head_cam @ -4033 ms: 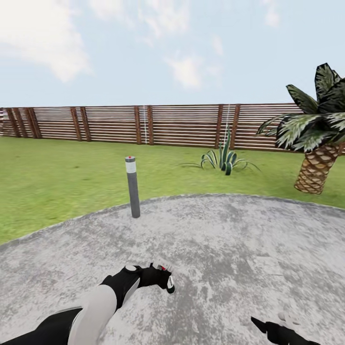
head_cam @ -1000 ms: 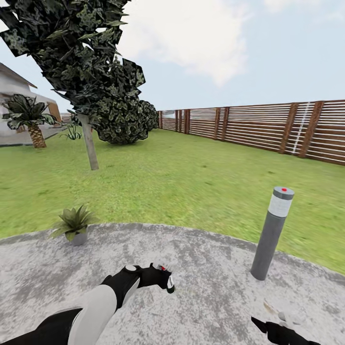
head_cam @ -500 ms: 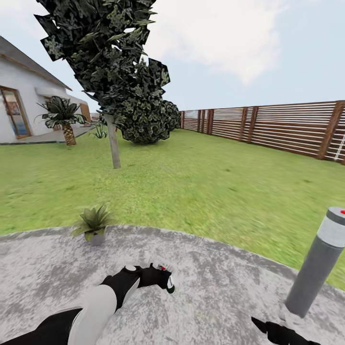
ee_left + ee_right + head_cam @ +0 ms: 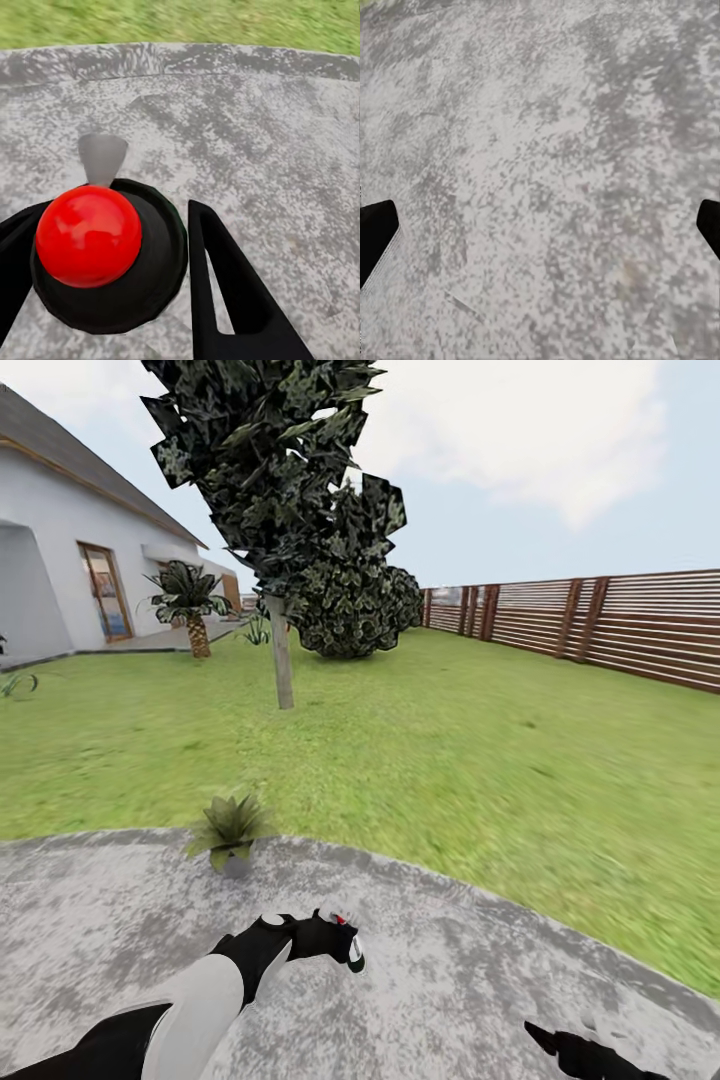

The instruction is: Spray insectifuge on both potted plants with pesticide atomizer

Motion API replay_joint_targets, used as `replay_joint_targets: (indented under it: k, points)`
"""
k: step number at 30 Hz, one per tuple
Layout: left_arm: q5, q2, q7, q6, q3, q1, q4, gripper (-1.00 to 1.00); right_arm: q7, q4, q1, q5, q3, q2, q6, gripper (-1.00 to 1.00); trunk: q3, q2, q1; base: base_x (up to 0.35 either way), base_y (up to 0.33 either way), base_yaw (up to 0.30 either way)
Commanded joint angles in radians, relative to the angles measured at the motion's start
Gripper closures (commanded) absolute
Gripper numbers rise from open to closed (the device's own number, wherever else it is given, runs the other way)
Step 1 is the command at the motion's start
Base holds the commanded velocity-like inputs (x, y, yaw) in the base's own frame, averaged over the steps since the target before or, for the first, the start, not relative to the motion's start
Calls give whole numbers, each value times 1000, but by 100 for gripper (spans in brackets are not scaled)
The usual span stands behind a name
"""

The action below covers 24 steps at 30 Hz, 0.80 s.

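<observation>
Atomizer (image 4: 94, 255) sits clamped in your left hand (image 4: 345, 945) — right hand (image 4: 540, 247) gapes empty. One potted plant (image 4: 230, 832) waits at the paving's edge — approach, then spray.

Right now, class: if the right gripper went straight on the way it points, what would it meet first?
Probably the grey paving. The right wrist view looks along the right gripper, fingers spread wide, and nothing lies between them and that mottled surface. Its distance cannot be judged.
</observation>
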State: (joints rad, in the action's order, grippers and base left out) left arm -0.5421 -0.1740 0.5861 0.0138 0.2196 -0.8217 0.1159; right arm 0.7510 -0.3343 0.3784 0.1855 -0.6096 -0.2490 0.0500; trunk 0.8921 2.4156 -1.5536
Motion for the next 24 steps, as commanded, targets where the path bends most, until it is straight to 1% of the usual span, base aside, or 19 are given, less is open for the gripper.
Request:
replay_joint_targets:
  k: [1, 17, 21, 24]
  points:
    - [-10, -1, 3, 2, 9, -1, 1, 100, 7, -2, 1, 8, -9, 1, 5, -100, 2, 0, 0, 333, 0, 261]
    - [-10, -1, 3, 2, 9, -1, 1, 100, 7, -2, 1, 8, -9, 1, 5, -100, 15, 0, 0, 332, 0, 257]
    - [-10, -1, 3, 2, 9, -1, 1, 100, 7, -2, 1, 8, -9, 1, 5, -100, 18, 0, 0, 191, 0, 257]
    - [-10, -1, 3, 2, 9, -1, 1, 100, 7, -2, 1, 8, -9, 1, 5, -100, 21, 0, 0, 61, 0, 257]
